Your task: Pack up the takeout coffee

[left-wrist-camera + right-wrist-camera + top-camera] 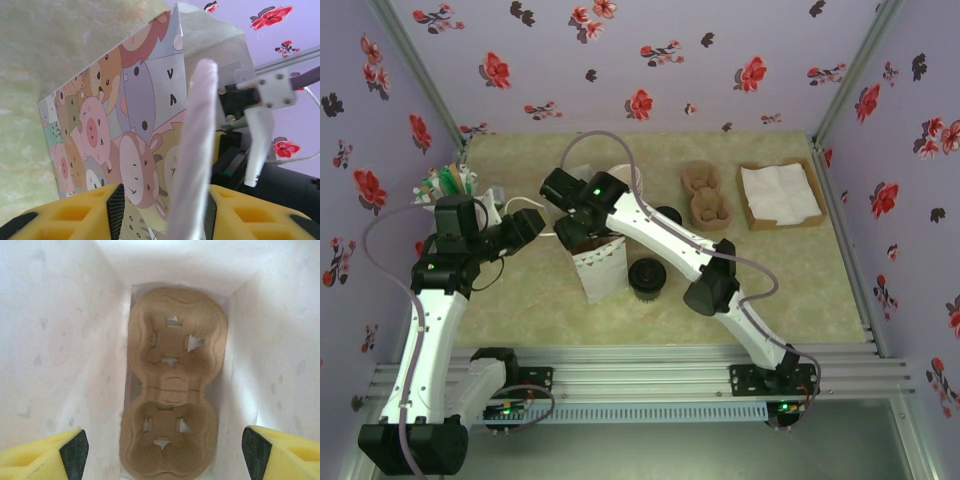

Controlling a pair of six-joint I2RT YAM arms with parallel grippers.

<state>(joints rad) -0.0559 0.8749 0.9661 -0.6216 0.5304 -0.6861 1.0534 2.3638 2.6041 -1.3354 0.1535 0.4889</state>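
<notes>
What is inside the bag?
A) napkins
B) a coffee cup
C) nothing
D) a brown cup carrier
D: looking down into the bag, a brown cup carrier lies on its bottom, both holes empty.

A brown two-cup pulp carrier (172, 390) lies flat inside the white bag (60, 340), with the right hand (165, 455) spread wide.

Mouth of paper bag (603, 270) beneath right arm (662, 240); cup carrier (172, 385), near end off-frame.
</notes>
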